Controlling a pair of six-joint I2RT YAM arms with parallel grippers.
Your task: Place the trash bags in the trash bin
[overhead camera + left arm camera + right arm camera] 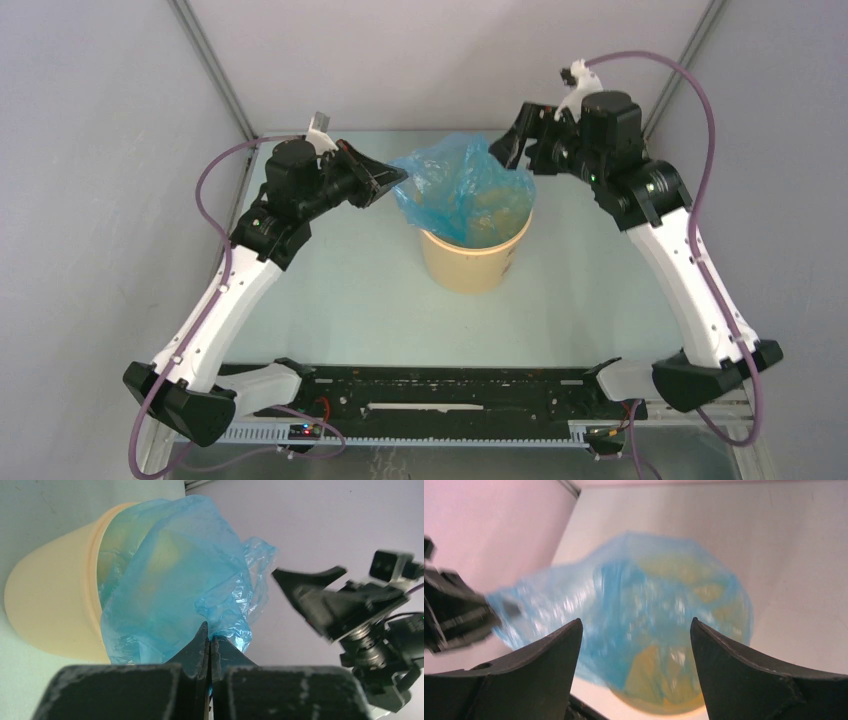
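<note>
The bag (462,188) sits partly inside the bin (476,268). Its lower part is down in the tub and pale yellow shows through the film, while the rest billows up over the rim in a wrinkled, glossy blue heap that leans to the left. On the left side the film rises from inside the rim and leaves the outer wall bare, as the left wrist view shows.

The bin stands upright near the middle of the pale surface (330,300), between the two arms.

The left tool (210,641) is fully closed, its dark fingers pressed together with a pinch of the bag's upper left edge caught at their tips. It reaches in from the left, level with the top of the heap.

The right tool (636,622) is spread wide and has nothing in it — the two fingers stand well apart, and the bag and the bin's mouth show in the gap beyond them. From above it hangs just beside the bag's upper right edge; whether a fingertip brushes the film there cannot be told. The right wrist view is blurred.

Both arms rise from the near edge of the surface and bend inward toward the bin, each with a purple cable (205,190) looping along it.
</note>
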